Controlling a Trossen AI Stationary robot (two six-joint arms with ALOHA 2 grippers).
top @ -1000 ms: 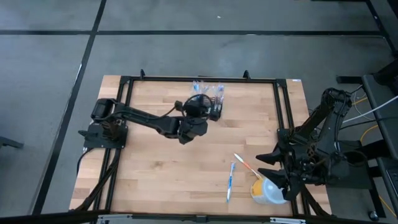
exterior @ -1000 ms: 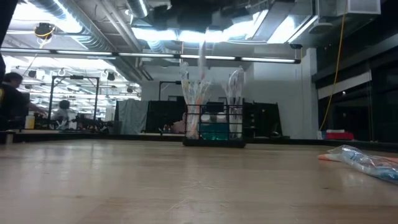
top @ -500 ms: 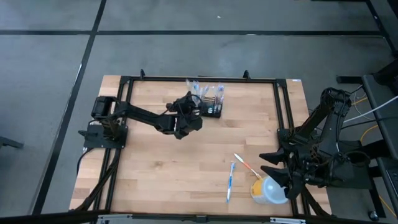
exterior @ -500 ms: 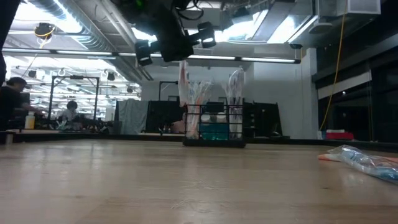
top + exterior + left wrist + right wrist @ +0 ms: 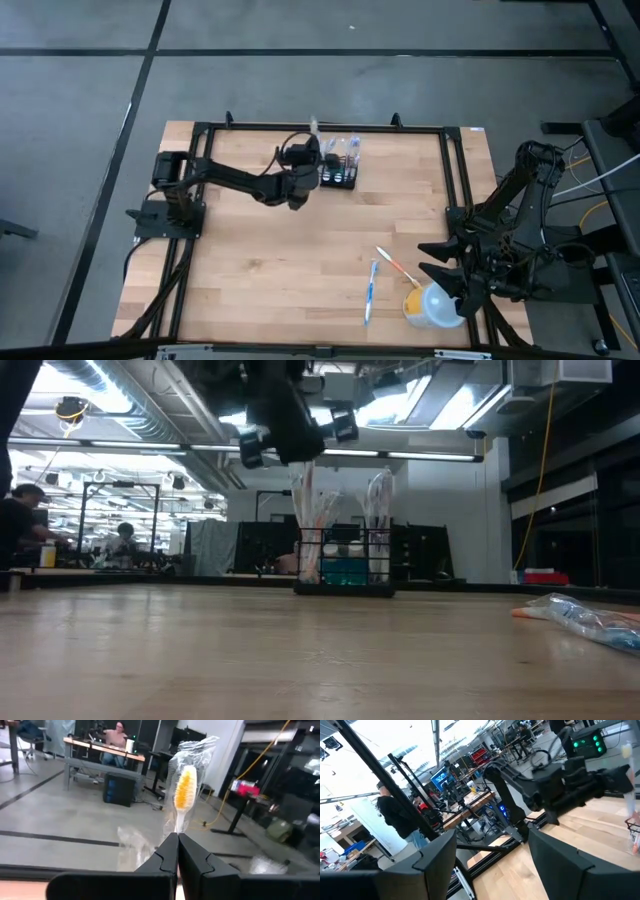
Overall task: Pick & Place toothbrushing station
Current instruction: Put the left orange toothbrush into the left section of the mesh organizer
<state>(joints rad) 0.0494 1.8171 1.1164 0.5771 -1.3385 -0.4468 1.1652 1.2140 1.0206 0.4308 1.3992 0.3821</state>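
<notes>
Left end effector (image 5: 177,851) clamped shut on a wrapped orange-bristled toothbrush (image 5: 183,790), held upright just beside the toothbrushing station (image 5: 337,178), presumably for slotting in.

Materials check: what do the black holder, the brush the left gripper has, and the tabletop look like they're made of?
Holder: looks like black wire mesh, probably coated metal; the room shows through its grid.
Toothbrush, pinched in the shut left gripper: yellow-orange bristles, pale handle, likely plastic, inside a clear crinkly film wrapper that catches glare.
Tabletop: light wood, butcher-block style with visible strips, matte to satin finish.
</notes>
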